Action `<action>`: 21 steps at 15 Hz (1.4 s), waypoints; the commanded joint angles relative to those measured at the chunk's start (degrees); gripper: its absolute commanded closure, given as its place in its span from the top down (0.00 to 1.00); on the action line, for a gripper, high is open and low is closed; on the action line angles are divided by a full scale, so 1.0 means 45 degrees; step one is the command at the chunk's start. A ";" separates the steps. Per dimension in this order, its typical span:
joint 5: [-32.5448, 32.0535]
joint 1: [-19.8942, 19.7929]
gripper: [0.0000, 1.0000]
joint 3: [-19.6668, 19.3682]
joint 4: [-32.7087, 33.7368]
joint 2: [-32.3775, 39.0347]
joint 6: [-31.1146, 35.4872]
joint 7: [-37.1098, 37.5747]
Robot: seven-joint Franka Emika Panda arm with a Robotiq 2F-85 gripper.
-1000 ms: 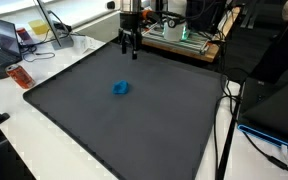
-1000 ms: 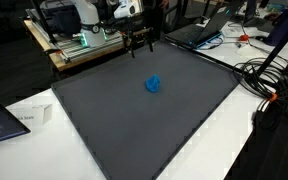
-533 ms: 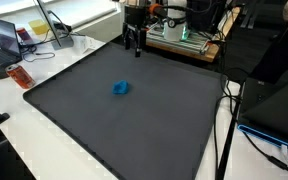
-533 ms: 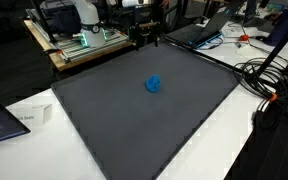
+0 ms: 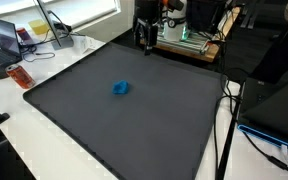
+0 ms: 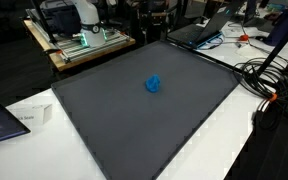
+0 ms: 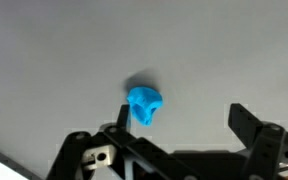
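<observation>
Over the last second the arm has drawn back and risen. It stood over the 12 o'clock edge of the dark mat, and now it hangs just past that edge, shifted toward 1 o'clock and close to the rack of green-lit electronics. In the exterior view from the opposite side it has climbed almost out of the top of the picture. The jaws are released, spread wide and holding nothing, as the wrist view shows.

The blue lump has not stirred. It lies alone on the mat, a little toward 11 o'clock of the mat's middle, at about 7 o'clock from the jaws and well apart from them. In the wrist view the blue lump sits ahead of the jaws at 12 o'clock, nearer the finger on the picture's left than the other, with bare mat all round it. So the lump is free and untouched, and the gap to it has grown.

Around the lump the mat lies flat and bare on every side. The crowding is at the edges:
- the rack at 12 to 1 o'clock, right beside the arm
- cables along the 3 o'clock edge
- a laptop and a small orange-red object on the white surface toward 9 to 10 o'clock
</observation>
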 commanded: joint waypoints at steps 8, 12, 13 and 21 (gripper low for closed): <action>0.0430 0.0705 1.00 -0.0242 0.3175 0.2300 -0.2165 0.3756; 0.2342 0.0595 1.00 -0.0675 0.4420 0.3628 -0.2709 0.3791; 0.2907 0.0554 1.00 -0.0789 0.4745 0.3964 -0.2863 0.3766; 0.4278 0.0806 1.00 -0.2034 0.6450 0.5915 -0.3243 0.6801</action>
